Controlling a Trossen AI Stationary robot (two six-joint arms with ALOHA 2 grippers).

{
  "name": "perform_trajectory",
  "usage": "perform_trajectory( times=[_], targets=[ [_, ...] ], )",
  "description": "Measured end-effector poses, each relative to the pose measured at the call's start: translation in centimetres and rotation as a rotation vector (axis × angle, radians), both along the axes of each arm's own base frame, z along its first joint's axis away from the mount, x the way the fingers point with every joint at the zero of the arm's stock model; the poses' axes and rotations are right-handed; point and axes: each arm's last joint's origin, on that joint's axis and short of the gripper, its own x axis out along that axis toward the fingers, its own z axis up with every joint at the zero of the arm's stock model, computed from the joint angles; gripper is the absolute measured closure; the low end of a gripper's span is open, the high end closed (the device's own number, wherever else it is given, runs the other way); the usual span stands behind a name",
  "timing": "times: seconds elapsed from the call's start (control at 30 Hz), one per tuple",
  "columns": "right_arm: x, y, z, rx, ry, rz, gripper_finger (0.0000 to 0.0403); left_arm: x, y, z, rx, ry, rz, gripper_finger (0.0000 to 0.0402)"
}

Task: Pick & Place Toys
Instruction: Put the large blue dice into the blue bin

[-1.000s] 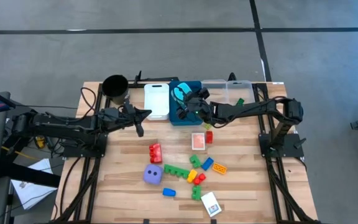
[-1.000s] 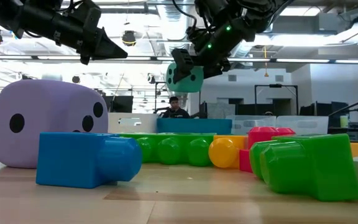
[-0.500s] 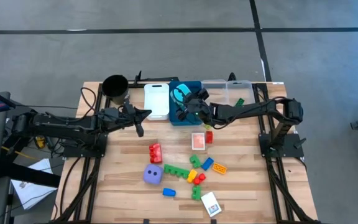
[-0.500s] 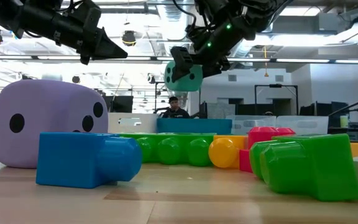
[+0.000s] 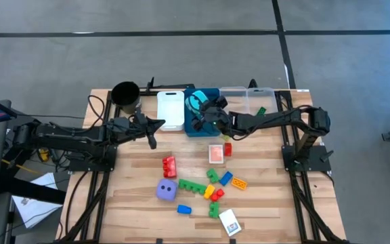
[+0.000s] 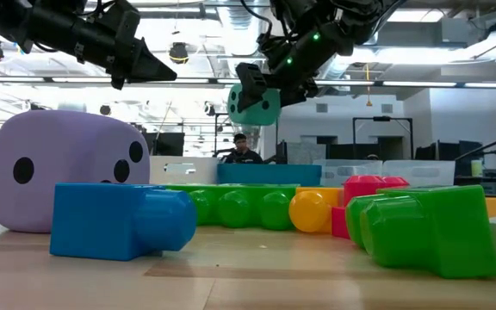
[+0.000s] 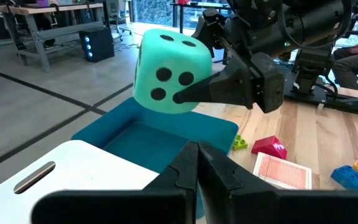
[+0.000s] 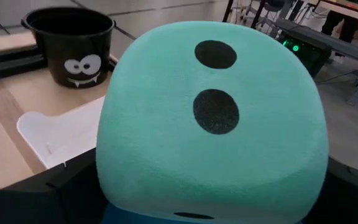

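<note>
- Your cyan die [image 7: 171, 73] is off the table, clamped between the wide-spread fingers of the right gripper [image 5: 202, 111]; it hangs above the blue bin [image 5: 202, 127] at the back of the table, and in the low view it sits high in the air [image 6: 254, 103]; it fills the right wrist view, two black dots showing on top [image 8: 211, 118].
- Judging by that, you are at the drop for this one toy; the die is not yet in the bin.
- One green brick [image 5: 261, 110] already lies in the clear bin [image 5: 249, 94]; the white bin [image 5: 170, 110] shows nothing inside that I can make out.
- Most of the job is left: the purple die [image 5: 166, 190], a red brick [image 5: 169, 165], the row of green bricks [image 5: 191, 185], a blue brick [image 5: 183, 209], an orange brick [image 5: 239, 183] and two cards [image 5: 216, 154] [image 5: 229, 221] all lie on the boards.
- Your left gripper [image 5: 153, 126] waits near the white bin, beside the black cup [image 5: 125, 93], fingers pressed together on nothing [image 7: 194, 163].
- No readable writing or brand anywhere; the black cup carries only a cartoon face, two eyes and a jagged grin [image 8: 83, 67]; the nearer card's red patterned face [image 7: 282, 171] shows no legible text.
</note>
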Motion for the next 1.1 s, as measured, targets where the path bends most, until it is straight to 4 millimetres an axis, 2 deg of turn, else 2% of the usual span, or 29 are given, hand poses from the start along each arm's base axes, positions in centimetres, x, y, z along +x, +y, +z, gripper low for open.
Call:
perform_trajectory(
  times=[0.1, 0.23, 0.5, 0.67, 0.8, 0.97, 1.1],
  targets=[
    [0.0, 0.1, 0.1, -0.001, -0.004, 0.003, 0.0003, 0.0, 0.0, 0.0, 0.0, 0.0, 0.0, 0.0402],
    [0.0, 0.7, -0.3, -0.023, 0.081, 0.057, 0.0003, 0.0, 0.0, 0.0, 0.0, 0.0, 0.0, 0.0402],
    [0.1, 1.4, -0.3, -0.021, 0.082, 0.084, 0.0003, 0.0, 0.0, 0.0, 0.0, 0.0, 0.0, 0.0402],
    [0.0, 1.3, -0.4, 0.043, 0.012, 0.026, 0.0003, 0.0, 0.0, 0.0, 0.0, 0.0, 0.0, 0.0402],
    [-0.5, 1.2, -0.9, 0.052, 0.022, -0.089, 0.0003, 0.0, 0.0, 0.0, 0.0, 0.0, 0.0, 0.0402],
    [-0.4, 0.8, -1.1, 0.155, 0.0, 0.001, 0.0003, 0.0, 0.0, 0.0, 0.0, 0.0, 0.0, 0.0402],
    [-0.4, 0.2, -1.2, 0.222, -0.031, 0.008, 0.0003, 0.0, 0.0, 0.0, 0.0, 0.0, 0.0, 0.0402]
  ],
)
